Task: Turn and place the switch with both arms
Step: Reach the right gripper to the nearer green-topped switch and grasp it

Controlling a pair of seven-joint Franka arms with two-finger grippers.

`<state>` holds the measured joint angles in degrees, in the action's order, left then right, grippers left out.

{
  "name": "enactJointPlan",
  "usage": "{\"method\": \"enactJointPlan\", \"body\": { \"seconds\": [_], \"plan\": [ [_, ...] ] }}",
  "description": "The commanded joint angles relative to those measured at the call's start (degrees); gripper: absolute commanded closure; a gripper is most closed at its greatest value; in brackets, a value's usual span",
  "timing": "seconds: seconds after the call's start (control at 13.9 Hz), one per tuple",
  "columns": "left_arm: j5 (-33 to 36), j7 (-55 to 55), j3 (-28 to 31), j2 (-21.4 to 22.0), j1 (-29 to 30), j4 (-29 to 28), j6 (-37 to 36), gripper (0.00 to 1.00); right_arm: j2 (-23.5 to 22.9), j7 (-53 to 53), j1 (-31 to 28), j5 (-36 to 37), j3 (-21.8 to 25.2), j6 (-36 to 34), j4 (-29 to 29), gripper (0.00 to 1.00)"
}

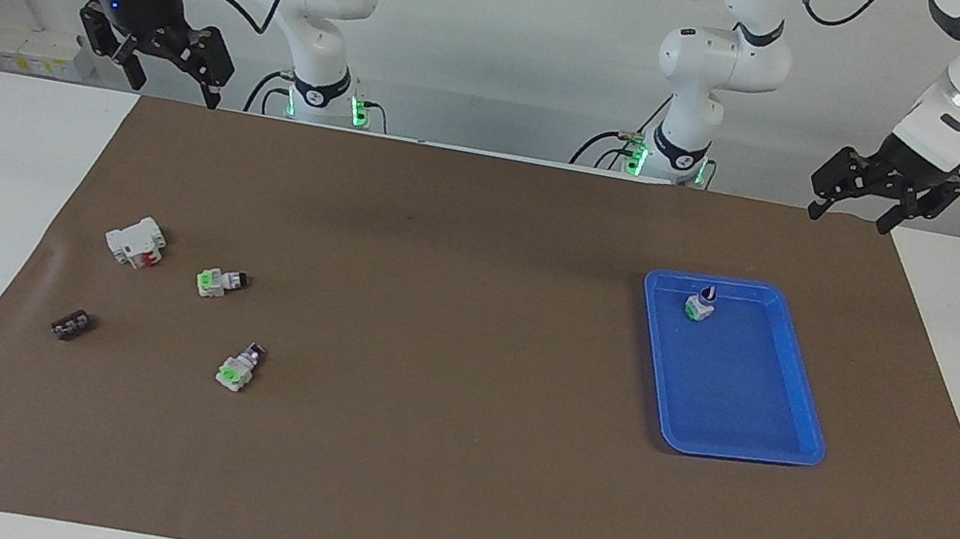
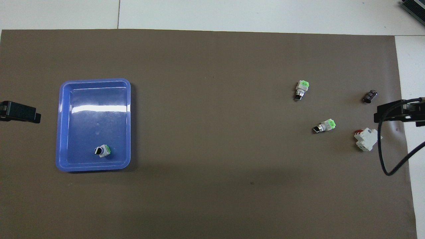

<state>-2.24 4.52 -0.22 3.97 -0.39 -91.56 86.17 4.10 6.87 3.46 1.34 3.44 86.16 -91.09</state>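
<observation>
Three white-grey switches with black knobs and green faces are in view. One switch (image 1: 701, 305) (image 2: 103, 151) stands in the blue tray (image 1: 797, 405) (image 2: 95, 83), at the tray's end nearer to the robots. Two switches lie on the brown mat toward the right arm's end: one nearer to the robots (image 1: 222, 281) (image 2: 324, 125), one farther (image 1: 238, 367) (image 2: 301, 89). My right gripper (image 1: 175, 89) (image 2: 396, 112) is open and empty, raised at the right arm's end of the mat. My left gripper (image 1: 849, 219) (image 2: 20, 113) is open and empty, raised at the left arm's end.
A knobless white block with a red part (image 1: 136, 241) (image 2: 367, 139) and a small black piece (image 1: 71, 325) (image 2: 370, 96) lie beside the two loose switches. The brown mat (image 1: 456, 404) covers most of the white table. A black cable (image 2: 382, 156) hangs from the right arm.
</observation>
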Motion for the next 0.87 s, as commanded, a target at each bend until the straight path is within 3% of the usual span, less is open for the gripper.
{"method": "enactJointPlan", "body": {
  "seconds": [0.0, 0.29, 0.58, 0.79],
  "plan": [
    [0.8, 0.3, -0.1, 1.6, 0.2, -1.6, 0.0, 0.0, 0.0, 1.5, 0.2, -0.8, -0.1, 5.7, -3.8, 0.0],
    [0.8, 0.3, -0.1, 1.6, 0.2, -1.6, 0.0, 0.0, -0.1, 2.4, 2.7, -0.9, 0.0, 17.6, -13.9, 0.0],
    [0.8, 0.3, -0.1, 1.6, 0.2, -1.6, 0.0, 0.0, -4.1, 22.6, 2.3, -0.9, 0.0, 24.9, -18.9, 0.0],
    [0.8, 0.3, -0.1, 1.6, 0.2, -1.6, 0.0, 0.0, -4.1, 35.4, -0.9, -0.9, 0.0, 31.1, -26.8, 0.0]
  ]
}}
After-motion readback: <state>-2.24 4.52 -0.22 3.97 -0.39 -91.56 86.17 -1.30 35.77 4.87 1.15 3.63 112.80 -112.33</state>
